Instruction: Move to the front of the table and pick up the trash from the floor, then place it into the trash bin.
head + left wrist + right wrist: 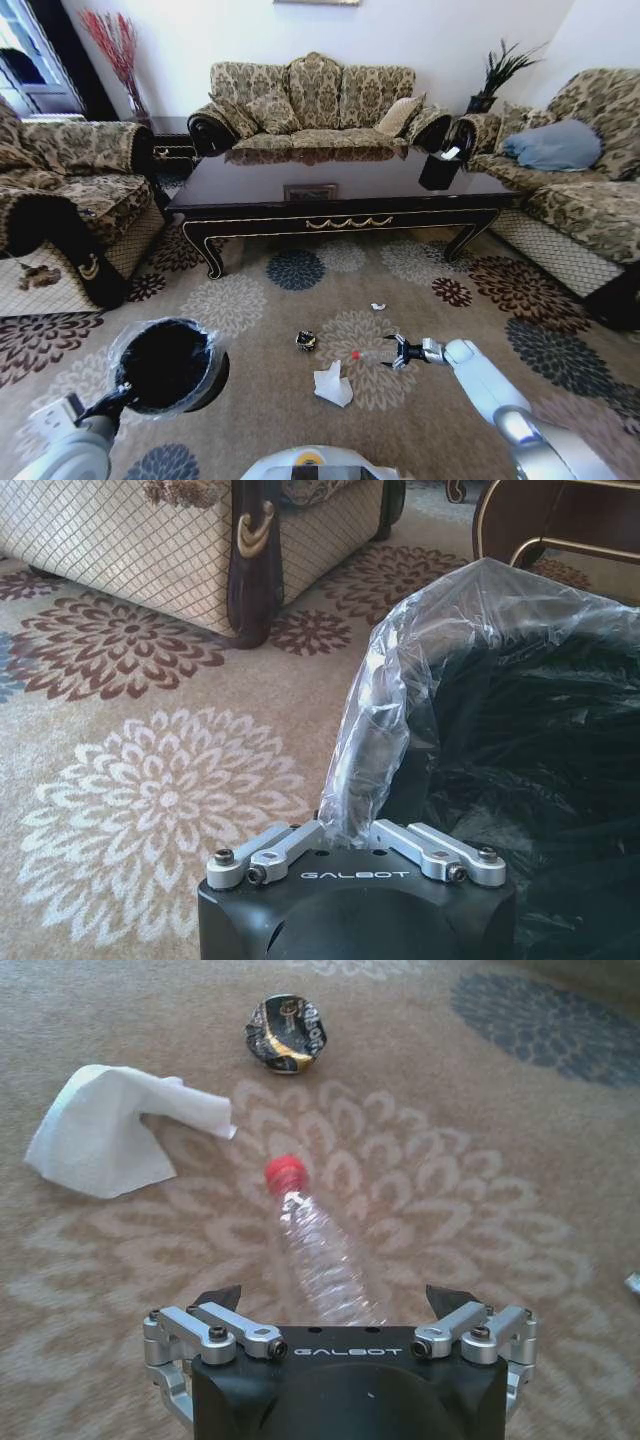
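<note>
The robot is standing in front of the litter on the carpet, so the approach looks done. The left end effector (350, 830) is pinching the rim of the trash bin (168, 365), holding it low at the robot's left. The right end effector (340, 1305) is reaching along the carpet, jaws spread around the base of the clear bottle (318, 1255), not yet closed. The white paper (333, 385), dark crushed lump (306, 341) and small scrap (378, 306) are lying on the floor, so nothing appears binned.
</note>
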{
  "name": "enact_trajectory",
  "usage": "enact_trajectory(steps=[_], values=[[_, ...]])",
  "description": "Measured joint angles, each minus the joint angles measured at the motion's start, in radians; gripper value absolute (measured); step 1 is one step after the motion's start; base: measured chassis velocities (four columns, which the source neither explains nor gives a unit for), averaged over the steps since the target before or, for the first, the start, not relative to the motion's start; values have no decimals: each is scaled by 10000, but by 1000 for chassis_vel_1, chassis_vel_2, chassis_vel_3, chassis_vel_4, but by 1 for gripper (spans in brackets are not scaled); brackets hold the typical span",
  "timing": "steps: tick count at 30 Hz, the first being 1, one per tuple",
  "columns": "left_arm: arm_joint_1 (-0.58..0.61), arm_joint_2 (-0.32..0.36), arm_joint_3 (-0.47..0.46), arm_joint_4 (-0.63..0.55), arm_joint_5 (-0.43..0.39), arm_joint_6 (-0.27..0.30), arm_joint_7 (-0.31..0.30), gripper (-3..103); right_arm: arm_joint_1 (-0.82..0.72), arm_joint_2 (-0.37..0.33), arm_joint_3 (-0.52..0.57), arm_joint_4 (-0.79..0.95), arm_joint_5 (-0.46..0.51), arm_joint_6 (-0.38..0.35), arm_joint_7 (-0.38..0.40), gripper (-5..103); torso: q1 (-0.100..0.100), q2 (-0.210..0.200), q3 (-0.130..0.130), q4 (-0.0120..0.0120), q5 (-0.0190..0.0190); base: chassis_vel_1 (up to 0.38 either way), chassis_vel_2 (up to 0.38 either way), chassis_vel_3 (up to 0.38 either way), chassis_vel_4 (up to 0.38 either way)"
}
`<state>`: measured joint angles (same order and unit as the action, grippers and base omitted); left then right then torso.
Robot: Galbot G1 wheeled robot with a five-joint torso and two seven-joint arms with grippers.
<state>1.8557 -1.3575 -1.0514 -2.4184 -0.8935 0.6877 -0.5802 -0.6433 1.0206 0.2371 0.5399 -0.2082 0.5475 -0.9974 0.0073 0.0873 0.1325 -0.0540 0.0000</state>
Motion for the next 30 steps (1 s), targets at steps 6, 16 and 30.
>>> enact_trajectory(steps=[6, 16, 30], values=[[6, -46, 56, -12, 87, 1, -1, 2, -51, 163, 149, -256, 2, 36, 239, 103, 0, 0, 0, 1, 0, 0, 0, 0, 0], [-33, -12, 93, 44, 105, -1, 0, 2, -58, 262, 161, -377, -191, -34, 386, 68, -1, 0, 0, 3, 0, 0, 0, 0, 0], [-268, 167, 339, 251, 97, -29, 4, 2, -349, 55, 598, 54, -28, 84, 515, 26, 0, 0, 0, 1, 4, 0, 0, 0, 0]])
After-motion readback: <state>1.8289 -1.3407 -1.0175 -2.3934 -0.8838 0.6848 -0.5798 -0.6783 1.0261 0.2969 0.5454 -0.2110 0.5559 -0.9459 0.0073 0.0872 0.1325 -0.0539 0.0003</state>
